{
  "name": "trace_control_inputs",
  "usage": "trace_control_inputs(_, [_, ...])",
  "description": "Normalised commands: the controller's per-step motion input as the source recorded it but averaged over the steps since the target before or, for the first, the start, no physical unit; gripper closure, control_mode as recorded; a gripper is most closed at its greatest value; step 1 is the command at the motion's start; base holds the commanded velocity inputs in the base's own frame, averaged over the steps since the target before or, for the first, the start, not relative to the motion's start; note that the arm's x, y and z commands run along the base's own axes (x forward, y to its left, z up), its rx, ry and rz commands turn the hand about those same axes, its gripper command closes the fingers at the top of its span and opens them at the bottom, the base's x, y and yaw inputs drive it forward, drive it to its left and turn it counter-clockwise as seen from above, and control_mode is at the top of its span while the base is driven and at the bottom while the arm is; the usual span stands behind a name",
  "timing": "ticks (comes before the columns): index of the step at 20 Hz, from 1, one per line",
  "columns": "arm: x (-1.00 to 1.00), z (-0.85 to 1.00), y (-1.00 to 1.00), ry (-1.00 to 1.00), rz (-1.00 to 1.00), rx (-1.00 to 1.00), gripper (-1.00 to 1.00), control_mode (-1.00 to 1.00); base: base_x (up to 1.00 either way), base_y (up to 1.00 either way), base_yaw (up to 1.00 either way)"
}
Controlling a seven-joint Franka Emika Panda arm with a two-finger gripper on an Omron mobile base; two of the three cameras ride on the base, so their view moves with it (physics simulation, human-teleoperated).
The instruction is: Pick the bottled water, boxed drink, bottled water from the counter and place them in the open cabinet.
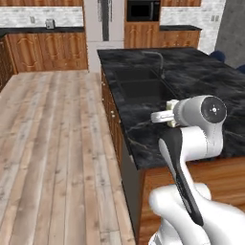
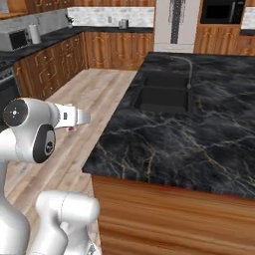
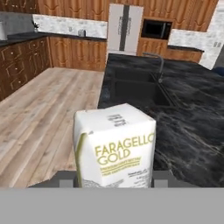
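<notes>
The boxed drink, a cream-white carton printed "FARAGELLO GOLD", stands upright close to the hand camera. My gripper is shut on it, with a grey finger on each side of its base. The hand hovers over the near left edge of the black marble counter. From the right, the hand hangs over the wooden floor, left of the counter. Ahead of the carton lie the black sink and curved faucet. Both bottled waters and the open cabinet are out of view.
A white fridge and a dark microwave stand at the far wall among brown base cabinets. A second counter with drawer fronts runs along the left. Wide wooden floor lies left of the island.
</notes>
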Motion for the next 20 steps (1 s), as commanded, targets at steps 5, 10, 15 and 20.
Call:
trace_control_inputs(5, [0.00, 0.00, 0.00, 0.00, 0.00, 0.00, 1.00, 1.00, -0.61, 0.36, 0.69])
trace_control_inputs(10, [0.00, 0.00, 0.00, 0.00, 0.00, 0.00, 1.00, 1.00, 0.00, 0.07, 1.00])
trace_control_inputs(15, [0.00, 0.00, 0.00, 0.00, 0.00, 0.00, 1.00, 1.00, 0.00, 0.00, 1.00])
trace_control_inputs(20, [0.00, 0.00, 0.00, 0.00, 0.00, 0.00, 1.00, 1.00, 0.00, 0.03, 1.00])
